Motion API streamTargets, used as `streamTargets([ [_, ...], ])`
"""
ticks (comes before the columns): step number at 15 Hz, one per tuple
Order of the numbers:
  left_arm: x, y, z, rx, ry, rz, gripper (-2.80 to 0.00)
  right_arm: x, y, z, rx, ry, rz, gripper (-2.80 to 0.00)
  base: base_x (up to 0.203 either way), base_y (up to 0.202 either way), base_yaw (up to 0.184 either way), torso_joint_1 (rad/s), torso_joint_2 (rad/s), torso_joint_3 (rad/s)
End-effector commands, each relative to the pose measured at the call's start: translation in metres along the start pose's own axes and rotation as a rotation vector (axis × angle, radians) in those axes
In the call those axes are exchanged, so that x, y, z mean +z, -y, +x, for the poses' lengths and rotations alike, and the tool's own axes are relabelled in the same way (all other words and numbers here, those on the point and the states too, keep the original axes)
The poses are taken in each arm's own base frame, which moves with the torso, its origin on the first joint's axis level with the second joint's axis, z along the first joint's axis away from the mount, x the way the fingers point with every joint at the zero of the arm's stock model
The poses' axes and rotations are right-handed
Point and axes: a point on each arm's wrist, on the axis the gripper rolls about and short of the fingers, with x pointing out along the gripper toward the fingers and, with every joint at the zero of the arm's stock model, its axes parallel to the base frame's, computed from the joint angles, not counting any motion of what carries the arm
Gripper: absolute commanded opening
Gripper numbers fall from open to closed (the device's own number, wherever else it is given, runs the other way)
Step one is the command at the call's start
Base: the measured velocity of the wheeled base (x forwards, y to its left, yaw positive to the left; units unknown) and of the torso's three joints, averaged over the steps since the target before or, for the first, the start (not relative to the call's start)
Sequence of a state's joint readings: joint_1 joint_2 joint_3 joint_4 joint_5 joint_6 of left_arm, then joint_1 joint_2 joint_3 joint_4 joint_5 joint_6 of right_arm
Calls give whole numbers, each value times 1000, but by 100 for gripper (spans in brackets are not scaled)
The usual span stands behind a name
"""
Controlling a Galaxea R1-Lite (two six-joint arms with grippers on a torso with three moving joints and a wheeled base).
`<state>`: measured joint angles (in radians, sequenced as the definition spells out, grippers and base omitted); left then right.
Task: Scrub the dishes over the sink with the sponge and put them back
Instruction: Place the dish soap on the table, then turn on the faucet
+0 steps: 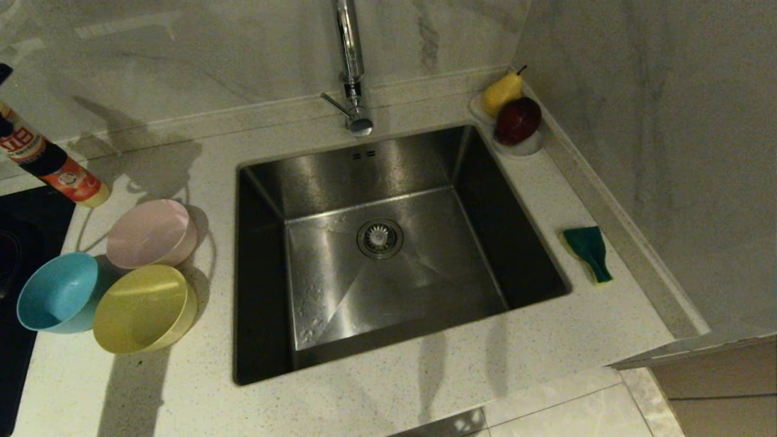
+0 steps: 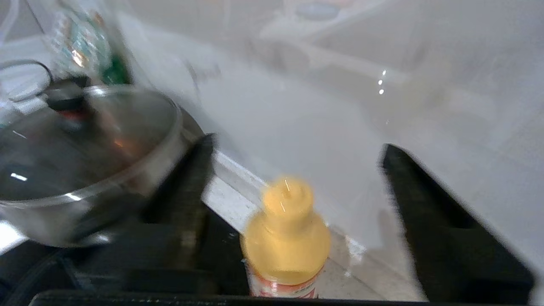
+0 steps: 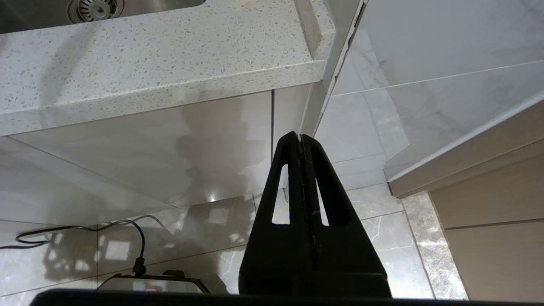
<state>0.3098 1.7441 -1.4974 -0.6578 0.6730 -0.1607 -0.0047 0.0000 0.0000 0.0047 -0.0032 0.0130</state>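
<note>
1. In the head view we see only the left gripper's fingertips, at the left edge, and the bench: the sink (image 1: 388, 255) in its middle, and the pink bowl (image 1: 152, 233), blue bowl (image 1: 57, 291) and yellow bowl (image 1: 144, 308) clustered by its left edge, the yellow one touching the other two.
2. The sponge (image 1: 587, 252) lies green face up near the bench's right edge, beside the sink's right rim.
3. The left wrist view also shows the left gripper (image 2: 297, 178): its fingers (image 2: 187, 191) stand wide with nothing between the pads, over a yellow-capped bottle (image 2: 287, 238) at the bench's left end, with a lidded pot (image 2: 80, 161) just beside.
4. Bowls and sponge are outside that view, but the head view shows them to the right of those fingers.
5. The right wrist view alone shows the right gripper (image 3: 301, 138), fingers pressed together and empty, hanging below the bench's front edge, facing the cabinet.
6. A pear (image 1: 502, 92) and a red fruit (image 1: 518, 120) sit on saucers at the back right corner, behind the sponge.
</note>
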Motion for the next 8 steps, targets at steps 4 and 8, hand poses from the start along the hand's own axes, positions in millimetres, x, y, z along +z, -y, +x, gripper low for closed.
streamTargets([
  [4,106,-32,-65,-123,-5,-21,-280,0,0,0,0,0,1,-280,0,0,0,0,0,0],
  [8,122,-41,-134,-370,-244,35,-280,0,0,0,0,0,1,-280,0,0,0,0,0,0],
])
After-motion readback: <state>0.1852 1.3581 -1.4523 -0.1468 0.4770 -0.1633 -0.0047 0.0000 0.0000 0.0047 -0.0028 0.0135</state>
